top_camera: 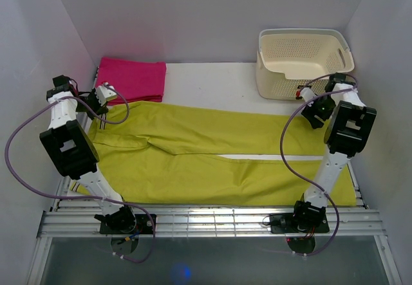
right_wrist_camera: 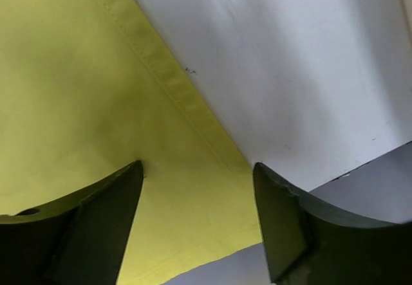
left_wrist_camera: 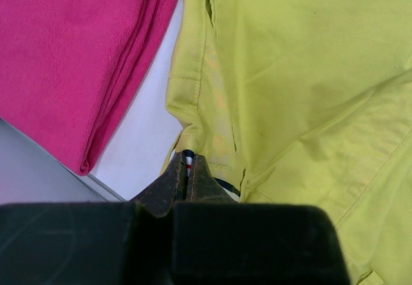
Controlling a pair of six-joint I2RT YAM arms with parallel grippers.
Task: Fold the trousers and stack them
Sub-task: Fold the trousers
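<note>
The lime trousers (top_camera: 193, 172) lie spread flat across the table, waistband at the left and both legs running to the right. My left gripper (top_camera: 104, 98) is at the far left corner of the waistband. In the left wrist view my left gripper (left_wrist_camera: 187, 159) is shut, pinching the waistband edge of the trousers (left_wrist_camera: 302, 73), with a thin striped strip showing between the tips. My right gripper (top_camera: 314, 112) hovers over the far leg's end. In the right wrist view my right gripper (right_wrist_camera: 197, 168) is open and empty, its jaws straddling the hem corner of the trousers (right_wrist_camera: 77, 92).
A folded magenta-pink cloth (top_camera: 132, 79) lies at the far left, right beside the waistband; it also shows in the left wrist view (left_wrist_camera: 71, 60). A cream perforated basket (top_camera: 302, 63) stands at the far right. White table (top_camera: 212, 82) shows between them. A metal rail runs along the near edge.
</note>
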